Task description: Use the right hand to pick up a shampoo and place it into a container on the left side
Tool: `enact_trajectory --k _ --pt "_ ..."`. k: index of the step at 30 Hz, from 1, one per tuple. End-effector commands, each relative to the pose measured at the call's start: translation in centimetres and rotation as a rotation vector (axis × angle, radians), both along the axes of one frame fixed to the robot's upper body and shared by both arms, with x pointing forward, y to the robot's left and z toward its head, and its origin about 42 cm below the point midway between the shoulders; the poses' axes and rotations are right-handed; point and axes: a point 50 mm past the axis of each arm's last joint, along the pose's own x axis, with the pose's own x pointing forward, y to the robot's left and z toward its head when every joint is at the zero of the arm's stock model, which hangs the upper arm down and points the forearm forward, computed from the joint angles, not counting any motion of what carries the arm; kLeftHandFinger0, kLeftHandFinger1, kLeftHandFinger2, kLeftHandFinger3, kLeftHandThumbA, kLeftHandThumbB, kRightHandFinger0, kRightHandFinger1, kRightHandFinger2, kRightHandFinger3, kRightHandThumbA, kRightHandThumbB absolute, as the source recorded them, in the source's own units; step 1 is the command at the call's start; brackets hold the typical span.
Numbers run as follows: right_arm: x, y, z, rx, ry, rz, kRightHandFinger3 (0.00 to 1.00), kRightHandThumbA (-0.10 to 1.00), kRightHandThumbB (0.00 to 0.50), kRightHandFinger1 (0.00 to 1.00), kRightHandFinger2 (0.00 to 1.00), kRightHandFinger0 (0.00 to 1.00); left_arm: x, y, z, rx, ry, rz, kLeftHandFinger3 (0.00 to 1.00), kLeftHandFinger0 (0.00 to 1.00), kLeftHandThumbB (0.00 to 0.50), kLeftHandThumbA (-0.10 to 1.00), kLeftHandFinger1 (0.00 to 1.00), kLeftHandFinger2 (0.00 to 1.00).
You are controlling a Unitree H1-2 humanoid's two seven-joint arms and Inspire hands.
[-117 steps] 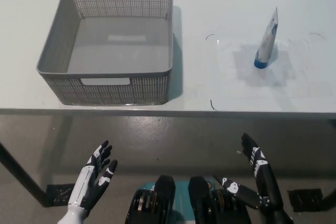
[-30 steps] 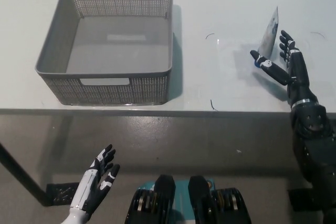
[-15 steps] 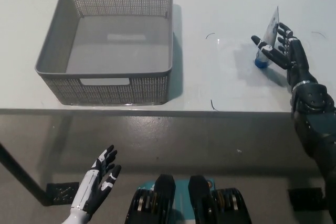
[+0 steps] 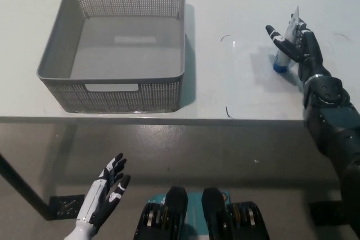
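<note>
**Right hand at the shampoo tube, grip not confirmed**

Fingers [image 4: 277,36] of the black right hand [image 4: 293,45] are spread and reach up-left past the shampoo tube [image 4: 286,43]; one long finger crosses in front of the tube's mid-body, the rest sit behind or beside it on the tube's right. Hand looks to be touching the tube, but can't tell whether the fingers have actually closed on it. Palm is right next to the tube, wrist and black forearm run down-right from there, off the table edge and out at the pic's lower right.

Tube: white w/ blue print, blue cap down on the table [image 4: 236,88], flat crimped end up, leaning slightly. It stands upright-ish on the white tabletop, cap still on the surface. Faint thin pen-like marks on the tabletop left of and below the tube.

Container: grey perforated basket [image 4: 62,46], well to the left of the tube on the same table, w/ cut-out handles at near and far walls. Nothing visible inside it. Clear stretch of tabletop between basket's right wall and the tube.

Left hand [image 4: 104,198], white w/ dark fingers: far from the tube, down-left, below the table's front edge and over the floor. Fingers apart, palm facing inward, holding nothing.
</note>
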Motion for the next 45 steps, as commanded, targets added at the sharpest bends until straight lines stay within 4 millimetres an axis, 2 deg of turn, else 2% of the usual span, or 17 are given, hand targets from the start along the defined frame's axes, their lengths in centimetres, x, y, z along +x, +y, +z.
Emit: enact_trajectory --k 1,2,3,5,10,15,19,20,24,26,30,34,36,38,40,43,45 --pt "1.6 1.3 4.1 0.070 -0.066 -0.087 0.51 0.13 0.286 0.18 0.51 0.01 1.0 0.2 1.5 0.007 -0.077 -0.032 1.00 1.00 0.031 0.81 1.00 1.00" --pt "1.6 1.5 4.1 0.032 -0.073 -0.104 0.32 -0.08 0.208 0.08 0.40 0.00 1.1 0.2 1.6 0.005 -0.079 -0.030 1.00 1.00 0.029 0.81 1.00 1.00" --pt "1.6 1.5 4.1 0.025 -0.078 -0.110 0.36 -0.10 0.179 0.09 0.45 0.00 1.3 0.2 1.8 0.009 -0.084 -0.033 1.00 1.00 0.026 0.81 1.00 1.00" --pt "1.6 1.4 4.1 0.036 -0.089 -0.103 0.55 -0.10 0.126 0.19 0.56 0.00 1.8 0.3 2.1 0.014 -0.092 -0.037 1.00 1.00 0.019 0.82 1.00 1.00" --pt "1.6 0.9 4.2 0.101 -0.079 -0.121 0.67 -0.10 0.109 0.29 0.69 0.00 2.3 0.4 2.5 0.032 -0.109 -0.038 1.00 1.00 0.032 0.85 1.00 1.00" --pt "1.7 0.4 4.7 0.149 -0.101 -0.143 0.63 -0.10 0.120 0.34 0.70 0.00 2.7 0.4 2.7 0.011 -0.109 -0.045 1.00 1.00 0.004 0.82 1.00 1.00" --pt "1.7 0.3 4.8 0.155 -0.109 -0.146 0.65 -0.10 0.109 0.27 0.61 0.00 2.7 0.4 2.7 0.004 -0.106 -0.042 1.00 1.00 0.000 0.79 1.00 1.00" --pt "1.8 0.3 4.9 0.162 -0.116 -0.146 0.66 -0.10 0.115 0.28 0.65 0.00 2.7 0.4 2.7 0.006 -0.107 -0.042 1.00 1.00 0.000 0.79 1.00 1.00" --pt "2.1 1.1 6.2 0.149 -0.161 -0.129 0.68 -0.10 0.121 0.30 0.69 0.00 2.8 0.4 2.7 0.004 -0.108 -0.039 1.00 1.00 0.000 0.76 1.00 1.00" --pt "2.5 1.8 7.6 0.158 -0.198 -0.109 0.73 -0.10 0.116 0.30 0.73 0.00 2.8 0.4 2.7 0.004 -0.107 -0.039 1.00 1.00 0.000 0.76 1.00 1.00" --pt "3.0 3.7 11.3 0.154 -0.310 -0.062 0.70 -0.10 0.118 0.31 0.69 0.00 2.9 0.4 2.7 0.006 -0.107 -0.042 1.00 1.00 0.003 0.76 1.00 1.00" --pt "3.0 5.8 15.1 0.128 -0.439 0.014 0.72 -0.10 0.117 0.38 0.68 0.00 2.6 0.1 2.5 -0.021 -0.086 -0.065 1.00 1.00 0.015 0.77 1.00 1.00" --pt "2.9 6.7 16.6 0.139 -0.479 0.044 0.76 -0.10 0.102 0.37 0.70 0.00 2.3 -0.1 2.4 -0.021 -0.080 -0.071 1.00 1.00 0.015 0.76 1.00 1.00" --pt "2.6 7.8 18.4 0.142 -0.525 0.071 0.67 -0.10 0.121 0.28 0.65 0.00 2.3 -0.3 2.3 -0.018 -0.057 -0.074 1.00 1.00 0.057 0.78 1.00 1.00" --pt "2.3 9.2 20.4 0.134 -0.564 0.091 0.61 -0.10 0.114 0.29 0.66 0.00 2.3 -0.3 2.4 -0.011 -0.054 -0.078 1.00 1.00 0.078 0.80 1.00 1.00" --pt "1.9 11.3 22.5 0.143 -0.599 0.131 0.68 -0.10 0.103 0.36 0.73 0.00 2.4 -0.4 2.5 -0.030 -0.030 -0.078 1.00 1.00 0.109 0.81 1.00 1.00" --pt "1.5 13.1 23.9 0.180 -0.637 0.181 0.69 -0.10 0.103 0.37 0.73 0.00 2.3 -0.4 2.5 0.003 -0.054 -0.085 1.00 1.00 0.078 0.82 1.00 1.00"
